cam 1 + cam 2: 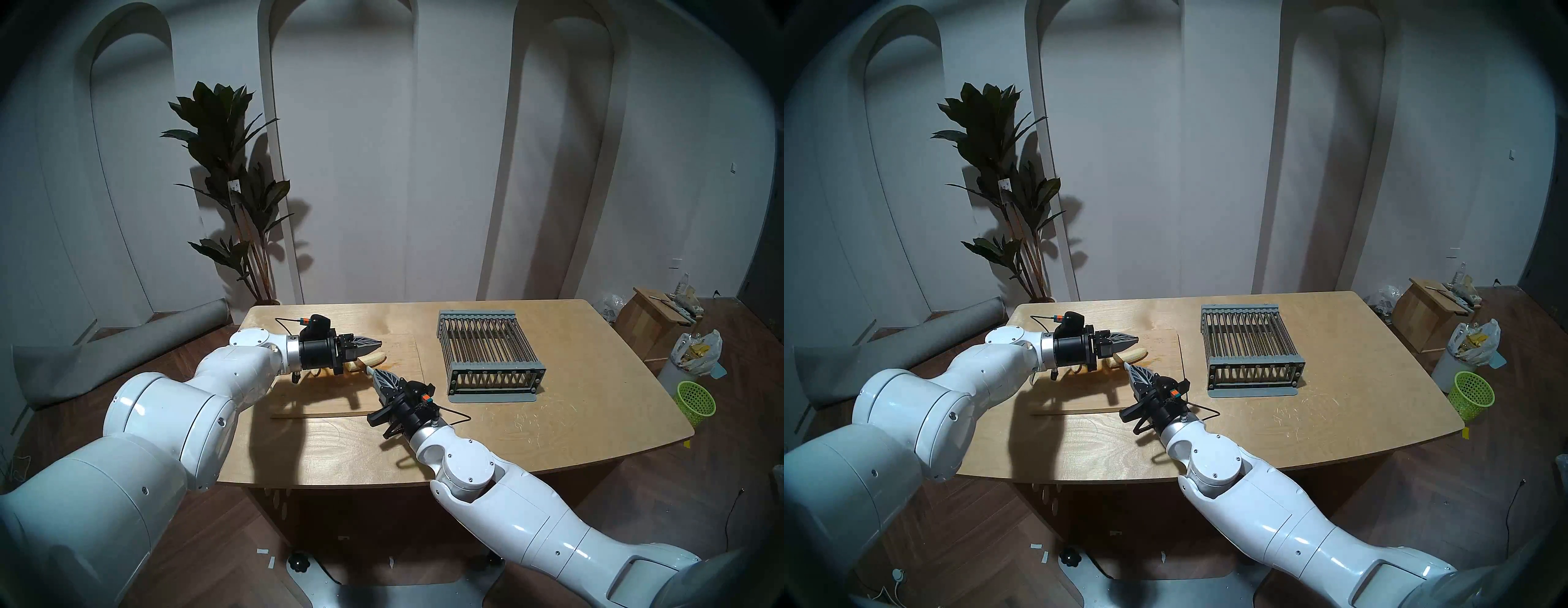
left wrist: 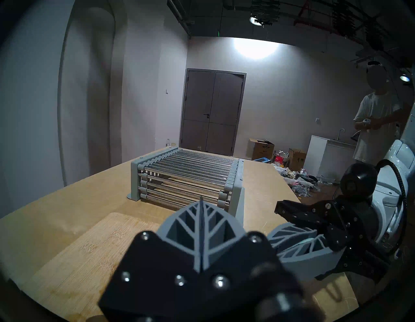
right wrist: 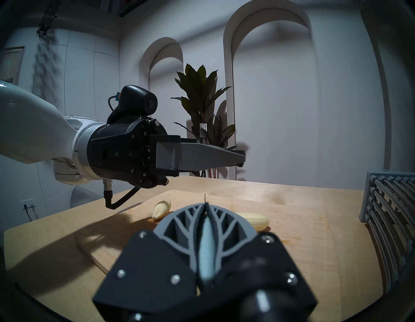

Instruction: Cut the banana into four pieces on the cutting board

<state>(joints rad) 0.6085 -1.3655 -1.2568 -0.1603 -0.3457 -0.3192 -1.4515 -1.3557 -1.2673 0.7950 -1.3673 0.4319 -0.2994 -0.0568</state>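
Gripping a knife (image 3: 205,247) by its pale handle, the right gripper (image 1: 379,377) has its fingers closed on it, with the thin blade edge-on toward the banana (image 3: 254,220) on the cutting board (image 3: 298,242). A short cut chunk (image 3: 161,209) lies apart to the left of the longer piece. The left gripper (image 3: 241,158) hangs level above the board with its fingers pressed together on nothing, clear of the fruit. Both arms meet over the board, which lies on the wooden table (image 1: 572,424), with a grey roller rack (image 1: 488,352) well to the right.
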